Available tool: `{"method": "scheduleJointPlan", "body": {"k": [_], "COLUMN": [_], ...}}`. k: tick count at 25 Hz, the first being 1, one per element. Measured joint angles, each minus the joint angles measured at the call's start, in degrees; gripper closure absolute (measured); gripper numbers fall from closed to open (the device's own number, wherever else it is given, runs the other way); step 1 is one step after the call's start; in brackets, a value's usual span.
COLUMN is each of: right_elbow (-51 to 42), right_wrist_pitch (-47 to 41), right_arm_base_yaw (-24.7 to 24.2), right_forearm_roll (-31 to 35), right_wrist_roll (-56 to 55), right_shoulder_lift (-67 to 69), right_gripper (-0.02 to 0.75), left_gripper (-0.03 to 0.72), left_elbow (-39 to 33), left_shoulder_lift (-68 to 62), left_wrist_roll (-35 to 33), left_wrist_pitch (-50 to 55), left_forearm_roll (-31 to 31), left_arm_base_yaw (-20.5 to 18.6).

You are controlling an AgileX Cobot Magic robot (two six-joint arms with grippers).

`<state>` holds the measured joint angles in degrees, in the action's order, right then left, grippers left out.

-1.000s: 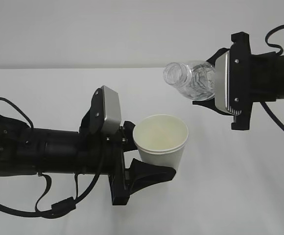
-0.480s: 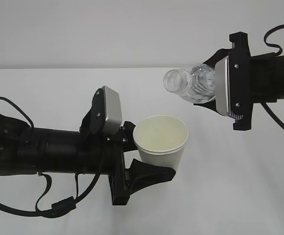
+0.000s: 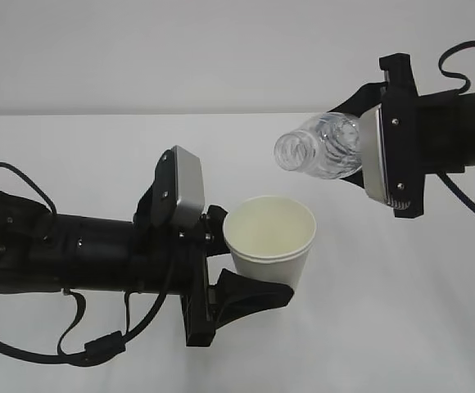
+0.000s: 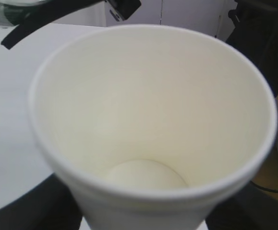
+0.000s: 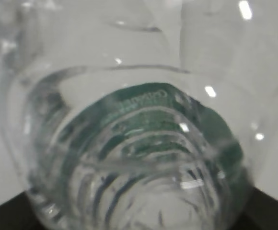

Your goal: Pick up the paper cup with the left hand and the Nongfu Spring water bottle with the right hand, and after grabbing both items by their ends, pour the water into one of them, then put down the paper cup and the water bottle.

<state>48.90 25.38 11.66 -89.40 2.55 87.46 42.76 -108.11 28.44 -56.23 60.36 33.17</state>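
Note:
The white paper cup [image 3: 272,239] stands upright above the table, held low on its wall by my left gripper [image 3: 256,260], which is shut on it. In the left wrist view the paper cup [image 4: 153,120] fills the frame, and its cream inside looks dry. My right gripper [image 3: 350,144] is shut on the base end of the clear, capless Nongfu Spring water bottle [image 3: 319,147]. The bottle lies tilted, with its mouth above the right half of the cup's rim. In the right wrist view the bottle [image 5: 139,143] fills the frame and shows green label tints. I see no stream of water.
A white table [image 3: 401,311] lies under both arms, with a plain grey wall [image 3: 180,49] behind it. Black cables [image 3: 82,348] loop below the left arm and above the right arm [image 3: 467,57]. Dark equipment [image 4: 263,43] stands beyond the table's edge in the left wrist view.
The right gripper has turned a little and tipped the bottle, so its mouth sits lower and closer to the cup. The cup has barely moved.

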Motion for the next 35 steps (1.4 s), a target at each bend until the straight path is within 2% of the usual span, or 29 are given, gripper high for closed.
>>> {"method": "scheduleJointPlan", "body": {"k": [35], "right_elbow": [1.9], "right_wrist_pitch": [-0.1], "right_arm_base_yaw": [0.0], "right_forearm_roll": [0.0], "right_wrist_roll": [11.3], "right_shoulder_lift": [0.0], "right_gripper": [0.246], "left_gripper": [0.205], "left_elbow": [0.0], "left_shoulder_lift": [0.0], "left_wrist_roll": [0.9], "left_wrist_pitch": [-0.8], "left_forearm_roll": [1.6], "left_arm_base_yaw": [0.0]}}
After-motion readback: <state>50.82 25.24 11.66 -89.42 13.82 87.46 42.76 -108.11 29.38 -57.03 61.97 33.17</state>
